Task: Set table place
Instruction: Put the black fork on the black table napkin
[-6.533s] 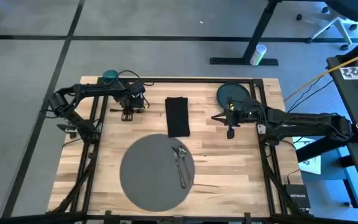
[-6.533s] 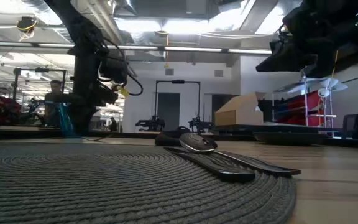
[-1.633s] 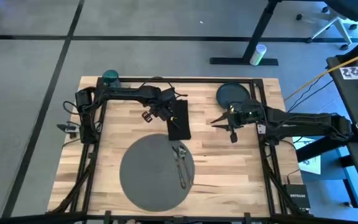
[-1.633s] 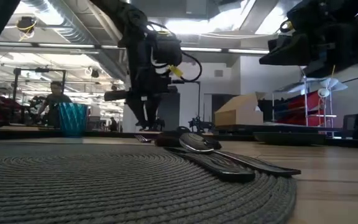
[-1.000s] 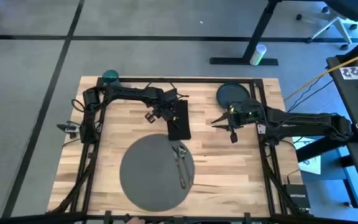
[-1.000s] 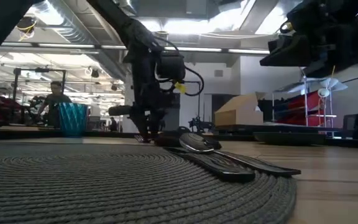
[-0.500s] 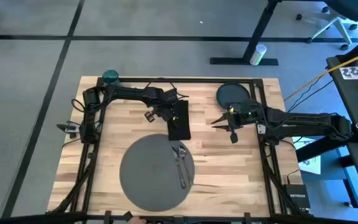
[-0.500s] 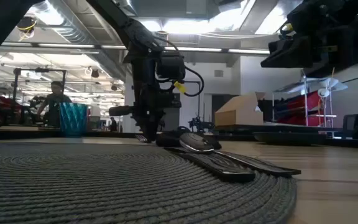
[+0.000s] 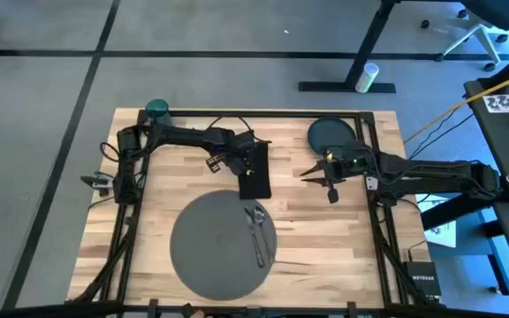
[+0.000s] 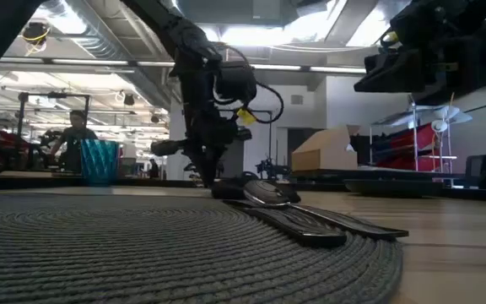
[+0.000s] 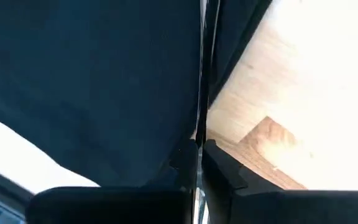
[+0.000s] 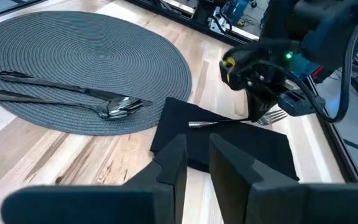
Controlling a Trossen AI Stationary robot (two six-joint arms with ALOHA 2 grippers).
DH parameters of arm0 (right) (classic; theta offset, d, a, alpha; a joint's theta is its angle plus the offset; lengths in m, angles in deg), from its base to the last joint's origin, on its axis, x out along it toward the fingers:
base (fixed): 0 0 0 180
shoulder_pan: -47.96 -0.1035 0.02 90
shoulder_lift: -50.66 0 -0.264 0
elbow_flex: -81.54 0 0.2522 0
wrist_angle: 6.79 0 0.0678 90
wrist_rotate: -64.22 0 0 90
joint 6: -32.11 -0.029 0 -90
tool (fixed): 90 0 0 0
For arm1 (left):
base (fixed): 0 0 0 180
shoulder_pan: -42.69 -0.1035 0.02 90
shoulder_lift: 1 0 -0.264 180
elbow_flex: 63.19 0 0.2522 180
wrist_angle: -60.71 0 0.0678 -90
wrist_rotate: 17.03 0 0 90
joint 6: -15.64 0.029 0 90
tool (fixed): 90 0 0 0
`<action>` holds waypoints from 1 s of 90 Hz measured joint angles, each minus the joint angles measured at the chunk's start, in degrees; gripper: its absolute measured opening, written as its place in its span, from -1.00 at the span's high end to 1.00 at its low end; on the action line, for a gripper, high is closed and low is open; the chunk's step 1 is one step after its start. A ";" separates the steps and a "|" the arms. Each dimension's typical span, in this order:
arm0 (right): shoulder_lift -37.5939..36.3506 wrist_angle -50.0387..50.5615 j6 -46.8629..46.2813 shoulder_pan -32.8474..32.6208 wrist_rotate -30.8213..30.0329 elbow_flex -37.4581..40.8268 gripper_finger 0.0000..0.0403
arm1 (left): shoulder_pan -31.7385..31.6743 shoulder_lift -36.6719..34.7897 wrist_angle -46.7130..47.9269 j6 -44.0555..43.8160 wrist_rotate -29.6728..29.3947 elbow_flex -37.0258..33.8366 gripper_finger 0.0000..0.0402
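Note:
A black napkin (image 9: 254,172) lies flat on the table (image 9: 325,230), beyond a round grey mat (image 9: 219,252). My left gripper (image 9: 246,161) stands over the napkin's far left part, shut on a metal fork (image 12: 229,122). Two more metal utensils (image 9: 256,231) lie on the mat's right part. A dark plate (image 9: 330,134) sits at the far right and a teal cup (image 9: 156,109) at the far left corner. My right gripper (image 9: 328,187) hangs to the right of the napkin, its fingers a narrow gap apart around nothing. My left gripper pinches the fork between its two fingers near the neck (image 12: 261,119); the tines (image 12: 277,115) stick out on one side and the handle (image 12: 197,124) on the other. The fingers come from above, slanting down, across the fork. The fork lies level over the napkin; whether it touches the cloth I cannot tell.
Black frame rails (image 9: 371,221) run along the table's edges. Bare wood lies to the left of the mat (image 9: 144,203) and between the napkin and my right gripper. A person (image 10: 74,135) is in the room far behind the table.
My left gripper, still shut on the fork, has edged toward the table's right edge over the napkin and tipped a little. My right arm has kept still.

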 joint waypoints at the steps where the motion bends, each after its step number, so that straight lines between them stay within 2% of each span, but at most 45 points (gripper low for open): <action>1: 0.00 0.00 0.00 0.01 0.00 0.00 0.74 | 0.11 -0.20 -0.09 0.06 -0.03 0.01 1.00; 26: 0.00 0.21 -0.02 0.01 0.00 0.00 0.74 | 3.09 -3.27 -0.79 4.76 -0.47 0.37 1.00; 62: 0.00 0.27 -0.04 -0.01 0.00 0.00 0.74 | 6.67 -3.35 -4.73 16.13 -1.14 2.51 1.00; 90: 0.00 0.28 -0.04 -0.01 0.00 0.00 0.74 | 6.59 -1.70 -4.05 16.61 -0.79 2.51 1.00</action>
